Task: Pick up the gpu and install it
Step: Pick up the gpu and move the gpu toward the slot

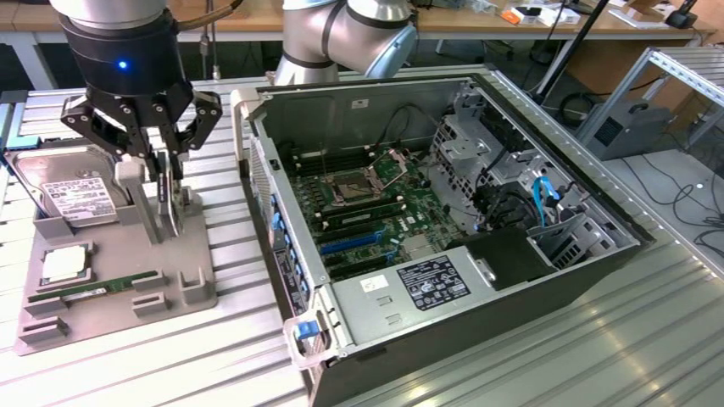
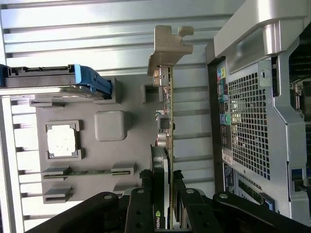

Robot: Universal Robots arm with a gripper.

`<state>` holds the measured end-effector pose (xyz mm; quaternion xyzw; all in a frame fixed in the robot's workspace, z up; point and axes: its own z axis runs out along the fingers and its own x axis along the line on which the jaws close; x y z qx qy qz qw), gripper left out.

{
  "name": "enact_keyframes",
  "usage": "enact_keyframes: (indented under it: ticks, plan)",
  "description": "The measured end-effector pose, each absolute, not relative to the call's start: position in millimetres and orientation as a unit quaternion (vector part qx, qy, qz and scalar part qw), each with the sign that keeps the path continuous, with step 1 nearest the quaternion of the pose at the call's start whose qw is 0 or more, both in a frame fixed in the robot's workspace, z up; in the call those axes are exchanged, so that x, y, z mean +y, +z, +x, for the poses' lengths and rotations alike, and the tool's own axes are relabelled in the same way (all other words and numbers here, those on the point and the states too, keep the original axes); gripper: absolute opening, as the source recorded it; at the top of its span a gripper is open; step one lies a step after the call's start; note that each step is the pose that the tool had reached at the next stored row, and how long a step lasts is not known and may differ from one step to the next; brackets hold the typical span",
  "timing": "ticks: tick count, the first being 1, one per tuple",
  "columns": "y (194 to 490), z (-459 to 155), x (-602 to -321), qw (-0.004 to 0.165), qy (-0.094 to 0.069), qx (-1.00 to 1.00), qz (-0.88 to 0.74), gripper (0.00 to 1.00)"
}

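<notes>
Starting at the exterior view's left: the hard drive (image 1: 74, 199) is parked in the grey holder (image 1: 169, 292), and right beside it the gpu (image 1: 172, 212) hangs on edge, out of its own slot. The tool (image 1: 165, 174) hangs straight above it with one of its fingers (image 2: 146, 208) on each face. In the wrist view it looks clamped onto the card around the fan cooler (image 2: 158, 165), pads snug on both sides. I'd say it's already lifted; the bottom edge seems clear of the slot. The long axis runs level along the holder, roughly parallel to the case's near wall, with the silver bracket (image 2: 167, 48) at the end away from the pads. Further right on the counter (image 1: 565, 339) sits the open computer case (image 1: 339, 106), motherboard (image 1: 374, 203) facing up.
</notes>
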<state>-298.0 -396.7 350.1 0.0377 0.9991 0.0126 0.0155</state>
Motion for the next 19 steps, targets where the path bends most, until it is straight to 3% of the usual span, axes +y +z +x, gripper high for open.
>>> enact_keyframes:
  ticks: [19]
  plan:
    - [377, -298, -397, 0.015, 0.015, 0.999, 0.038, 0.27]
